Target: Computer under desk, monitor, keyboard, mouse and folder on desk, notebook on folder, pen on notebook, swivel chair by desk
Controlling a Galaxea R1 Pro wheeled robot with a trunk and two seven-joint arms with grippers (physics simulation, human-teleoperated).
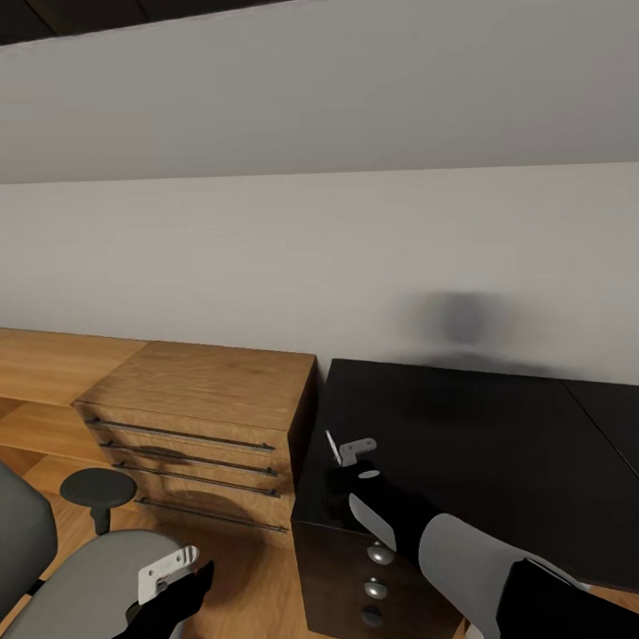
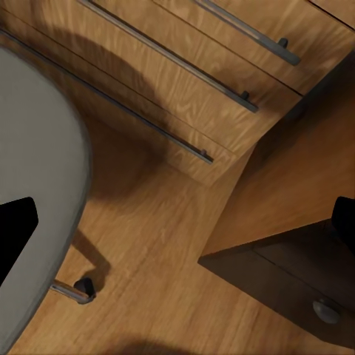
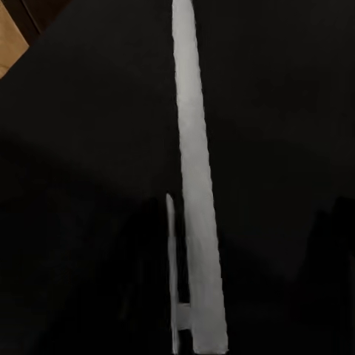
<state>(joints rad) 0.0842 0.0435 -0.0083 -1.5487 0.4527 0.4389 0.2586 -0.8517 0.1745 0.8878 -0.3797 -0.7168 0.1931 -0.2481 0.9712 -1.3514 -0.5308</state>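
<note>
Your black desk [image 1: 483, 442] top lies bare and open — free passage right to the wall [image 1: 317, 254]. Left of it, the wooden drawer chest [image 1: 203, 427] and swivel chair [image 1: 80, 590] crowd the floor.

Black desk [image 1: 492, 442], wood-grain drawers [image 1: 199, 427], seemingly grey swivel chair [image 1: 71, 600]

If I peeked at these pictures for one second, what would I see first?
Probably the big black desk against the pale wall, with the right end effector empty over its near corner. Next, the wooden chest of drawers with long metal handles stands left of the desk. The grey swivel chair sits at the bottom left on the wooden floor, under the left end effector.
</note>
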